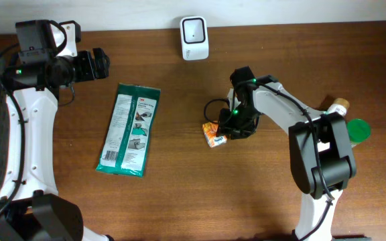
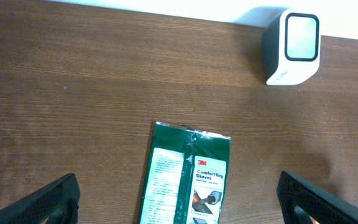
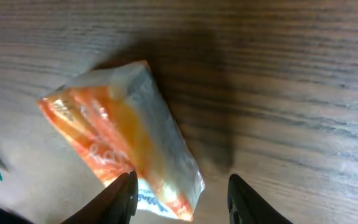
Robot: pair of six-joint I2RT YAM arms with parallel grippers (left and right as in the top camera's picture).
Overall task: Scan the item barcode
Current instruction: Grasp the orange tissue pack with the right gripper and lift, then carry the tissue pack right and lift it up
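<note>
Overhead, the scan looks not yet made. At far left the left fingers [image 2: 48, 202] stand wide open and empty, near a green glove packet [image 1: 129, 129] lying flat on the worktop [image 1: 179, 194]. The scanner [image 1: 194, 38] sits at the back edge, well apart from the orange snack packet [image 1: 214, 136], which lies on the wood. The right fingers [image 3: 120, 199] straddle its end, part spread, one touching, the other just clear. Gripping, lifting and showing the barcode are left. A bottle [image 1: 337, 107] and a green lid [image 1: 358, 130] sit far right, off the likely path.
</note>
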